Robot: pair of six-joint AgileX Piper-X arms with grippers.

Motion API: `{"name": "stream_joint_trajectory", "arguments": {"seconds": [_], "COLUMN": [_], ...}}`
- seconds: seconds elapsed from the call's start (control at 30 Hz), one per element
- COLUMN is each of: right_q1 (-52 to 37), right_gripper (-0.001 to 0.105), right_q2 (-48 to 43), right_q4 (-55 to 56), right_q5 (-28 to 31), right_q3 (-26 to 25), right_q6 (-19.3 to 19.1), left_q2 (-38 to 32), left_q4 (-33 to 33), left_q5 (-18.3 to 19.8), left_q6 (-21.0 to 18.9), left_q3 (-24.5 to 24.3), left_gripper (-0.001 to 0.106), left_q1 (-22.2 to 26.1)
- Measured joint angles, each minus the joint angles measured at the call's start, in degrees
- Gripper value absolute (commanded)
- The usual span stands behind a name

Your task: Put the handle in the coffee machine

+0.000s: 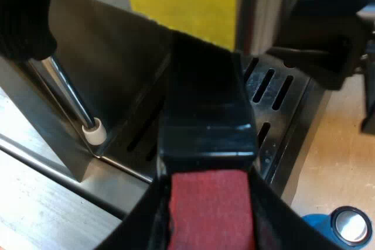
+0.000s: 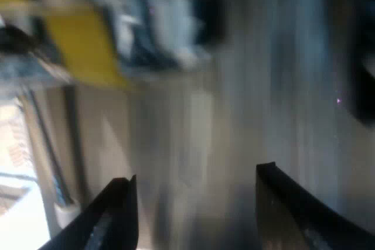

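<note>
Black fingers of the left gripper [image 1: 211, 218] clamp the handle [image 1: 205, 115] at its red end [image 1: 211, 209]. The glossy dark grip points to twelve o'clock, over the slotted drip tray [image 1: 272, 89] of the espresso machine [image 1: 117, 57]. Locking in seems not yet done; seating and twisting it home is left, I judge. The right gripper [image 2: 196, 203] hangs wide apart, holding nothing.

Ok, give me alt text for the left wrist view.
The left gripper clamps the holder's dark handle at its red end, over the slotted drip tray of the espresso machine. A blue tamper stands on the table nearby.
</note>
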Motion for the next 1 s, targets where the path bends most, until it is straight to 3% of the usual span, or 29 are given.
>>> {"name": "stream_joint_trajectory", "arguments": {"seconds": [0.23,0.27,0.33,0.6,1.0], "right_q1": [0.00,0.00,0.00,0.00,0.00], "right_gripper": [0.047,0.047,0.047,0.025,0.035], "right_q2": [2.04,2.87,3.18,3.17,3.80], "right_q4": [-0.32,-0.32,-0.32,-1.61,-5.11], "right_q5": [-0.35,-0.52,-0.50,3.58,3.71], "right_q3": [-3.90,-5.04,-5.98,-6.85,-6.85], "right_q6": [-2.98,-5.44,-6.04,-7.57,-8.02], "left_q2": [0.00,0.00,0.00,0.00,0.00], "left_q4": [0.00,0.00,0.00,0.00,0.00], "left_q5": [0.00,0.00,0.00,0.00,0.00], "left_q6": [0.00,0.00,0.00,0.00,0.00], "left_q3": [0.00,0.00,0.00,0.00,0.00], "left_gripper": [0.000,0.000,0.000,0.000,0.000], "left_q1": [0.00,0.00,0.00,0.00,0.00]}}
